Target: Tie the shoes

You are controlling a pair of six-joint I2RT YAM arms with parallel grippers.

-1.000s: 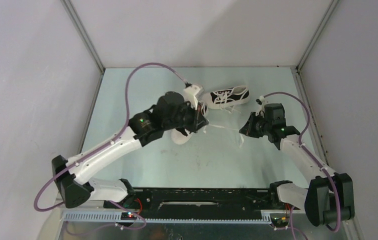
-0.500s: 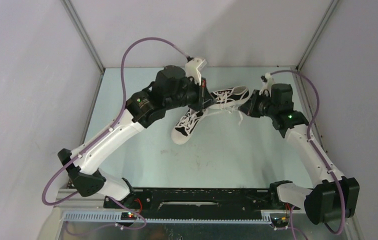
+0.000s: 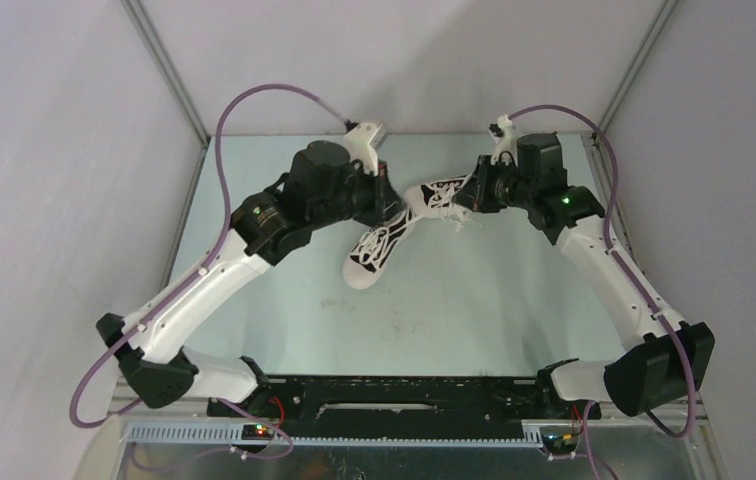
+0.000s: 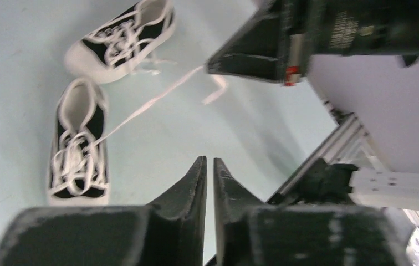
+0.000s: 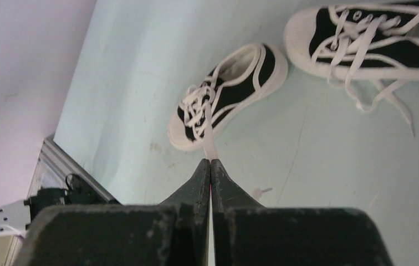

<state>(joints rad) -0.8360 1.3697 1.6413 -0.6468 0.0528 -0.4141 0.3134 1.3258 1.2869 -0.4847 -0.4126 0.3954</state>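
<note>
Two shoes are sitting on the table (image 3: pixel 474 300), toward its far middle.

Near shoe (image 3: pixel 374 250) is resting on its sole. Its toe is pointing near-left and its heel toward the far side.

Far shoe (image 3: pixel 441 196) is lying crosswise just beyond it, toe cap to the left. In both wrist views the toe cap is sitting just apart from near shoe's heel. Its loose ends (image 5: pixel 387 97) are trailing untied over the table on the near side.

Right gripper (image 5: pixel 210 162) is hanging in the air over far shoe, and in the top view it is covering that shoe's heel end. Its jaws are pressed together and pinching the lace (image 5: pixel 209 143) that is coming out of near shoe. The lace is running in a straight line from the eyelets up into the fingertips. In the left wrist view a short free end is dangling past the fingers.

Left gripper (image 4: pixel 209 162) is hovering off the table, above near shoe's heel and just to the left of right gripper. Its jaws are almost closed, leaving only a thin slit between the fingers. Nothing is showing inside that slit. The taut lace is passing in front of it without touching it.

Both arms are reaching in from the near edge, with their wrists facing each other over the shoes.
</note>
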